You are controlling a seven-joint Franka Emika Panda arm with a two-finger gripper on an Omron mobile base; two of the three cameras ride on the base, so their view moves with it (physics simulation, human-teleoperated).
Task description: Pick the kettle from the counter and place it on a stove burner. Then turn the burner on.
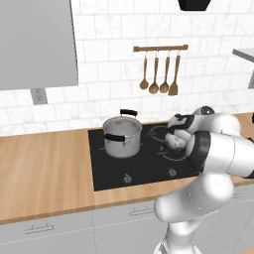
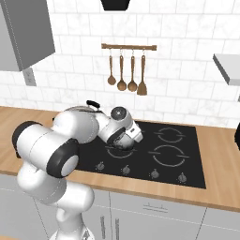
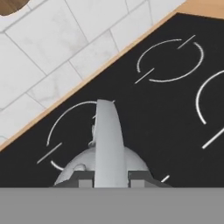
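Note:
The small silvery kettle [image 3: 109,162] sits low over a burner ring [image 3: 61,127] of the black cooktop [image 1: 144,168]. Its arched handle [image 3: 108,135] runs up between my two finger tips. My gripper [image 3: 109,178] is shut on that handle from above. From the left base camera the kettle [image 1: 174,143] peeks out under the gripper [image 1: 173,136], right of the pot. From the right base camera the kettle [image 2: 123,142] is under the hand [image 2: 125,138], on the cooktop's left half. Whether its base touches the glass I cannot tell. The wooden counter [image 1: 44,168] stretches to the left.
A larger steel pot [image 1: 122,136] with black handles stands on the back-left burner, close to the kettle. Several knobs [image 2: 126,169] line the cooktop's front edge. Two free burner rings [image 2: 166,154] lie on the right. Wooden utensils [image 1: 158,74] hang on the tiled wall.

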